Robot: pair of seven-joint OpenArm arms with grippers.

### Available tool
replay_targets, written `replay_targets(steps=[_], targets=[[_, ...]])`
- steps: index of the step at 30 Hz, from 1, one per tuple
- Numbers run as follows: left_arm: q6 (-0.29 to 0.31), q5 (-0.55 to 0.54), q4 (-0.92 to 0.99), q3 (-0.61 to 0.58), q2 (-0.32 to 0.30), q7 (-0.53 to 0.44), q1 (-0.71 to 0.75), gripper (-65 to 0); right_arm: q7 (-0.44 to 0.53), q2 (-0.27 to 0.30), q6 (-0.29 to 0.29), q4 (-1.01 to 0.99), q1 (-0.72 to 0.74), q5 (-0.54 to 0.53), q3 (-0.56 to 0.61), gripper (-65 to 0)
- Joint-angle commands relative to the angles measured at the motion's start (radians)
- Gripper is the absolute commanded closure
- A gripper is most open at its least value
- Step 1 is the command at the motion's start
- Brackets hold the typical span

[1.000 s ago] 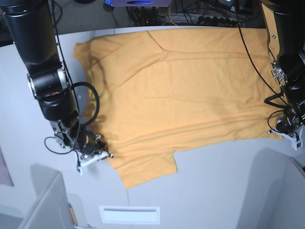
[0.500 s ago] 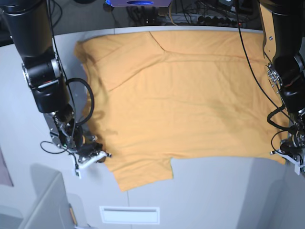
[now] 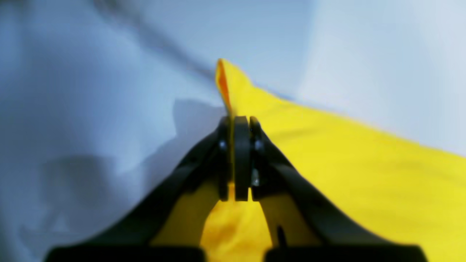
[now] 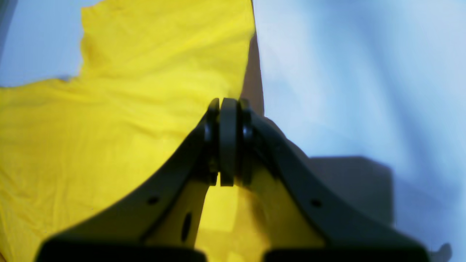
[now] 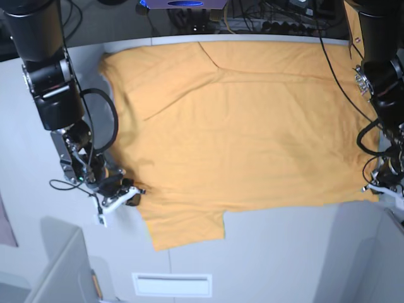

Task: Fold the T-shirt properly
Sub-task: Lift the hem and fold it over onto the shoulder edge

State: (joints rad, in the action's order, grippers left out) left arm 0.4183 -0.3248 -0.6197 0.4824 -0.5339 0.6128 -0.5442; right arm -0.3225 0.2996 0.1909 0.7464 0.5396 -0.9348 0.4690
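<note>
Across the grey surface [image 5: 284,252] the T-shirt [image 5: 246,126] lay spread flat and mostly smooth, filling the upper and middle part of the base view. Its far edge ran along the back rim of the surface at the top of the frame. One short sleeve reached into the upper left of the frame, and the other sleeve hung down as a square flap at lower centre-left.

At the lower left of the base view, the right pincer [image 5: 129,197] sat low at the shirt's left edge, just above the lower sleeve. From the right wrist camera its jaws stood pressed together with yellow cloth bunched between and beneath them, so it was clamped on the T-shirt [image 4: 109,127]; the fabric stretched away to the upper left of that frame, with bare surface on the right.

At the right edge of the base view, the left pincer [image 5: 382,184] was at the shirt's lower right corner. In the left wrist view its jaws were likewise closed tight, pinching a raised tip of the T-shirt [image 3: 364,163] that stood up just beyond the fingertips. The rest of the fabric sloped off to the lower right of that blurred frame.
</note>
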Motion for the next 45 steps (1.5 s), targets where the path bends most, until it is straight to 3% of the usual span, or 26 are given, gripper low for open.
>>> replay_targets(steps=[1, 6, 10, 14, 16, 21, 26, 31, 35, 45], targets=[[-0.003, -0.033, -0.044, 0.002, -0.030, -0.024, -0.006, 0.0, 0.021, 0.019, 0.005, 0.029, 0.026, -0.008, -0.006, 0.0], [-0.003, -0.083, -0.202, 0.002, -0.025, -0.018, 0.109, 0.0, 0.021, 0.049, 0.005, 0.120, -0.011, -0.010, -0.008, 0.0], [-0.003, -0.130, -0.269, 0.008, -0.030, 0.060, 0.125, 0.0, 0.018, 0.060, 0.005, 0.163, -0.032, -0.013, -0.009, 0.0], [-0.003, -0.170, -0.312, 0.006, -0.032, 0.068, 0.163, 0.0, 0.018, 0.060, 0.003, 0.203, -0.054, -0.013, -0.009, 0.0], [-0.003, -0.172, -0.349, 0.011, -0.032, 0.068, 0.187, 0.0, 0.018, 0.060, -0.021, 0.227, -0.071, -0.013, -0.009, 0.0], [-0.003, -0.173, -0.429, 0.014, -0.032, 0.068, 0.263, 0.0, 0.010, 0.088, -0.041, 0.336, -0.149, -0.013, -0.114, 0.0], [-0.003, -0.173, -0.507, 0.016, -0.028, 0.138, 0.295, 0.0, -0.109, 0.086, -0.041, 0.399, -0.210, -0.011, -0.224, 0.0], [-0.003, -0.173, -0.609, 0.138, -0.019, 0.209, 0.335, 0.0, -0.117, 0.086, -0.041, 0.486, -0.280, -0.011, -0.260, 0.0], [-0.003, -0.173, -0.655, 0.163, -0.009, 0.258, 0.361, 0.0, -0.152, 0.088, -0.043, 0.536, -0.316, -0.013, -0.283, 0.0], [-0.003, -0.173, -0.742, 0.166, -0.007, 0.267, 0.453, 0.0, -0.329, 0.065, -0.043, 0.649, -0.367, -0.013, -0.464, 0.0]])
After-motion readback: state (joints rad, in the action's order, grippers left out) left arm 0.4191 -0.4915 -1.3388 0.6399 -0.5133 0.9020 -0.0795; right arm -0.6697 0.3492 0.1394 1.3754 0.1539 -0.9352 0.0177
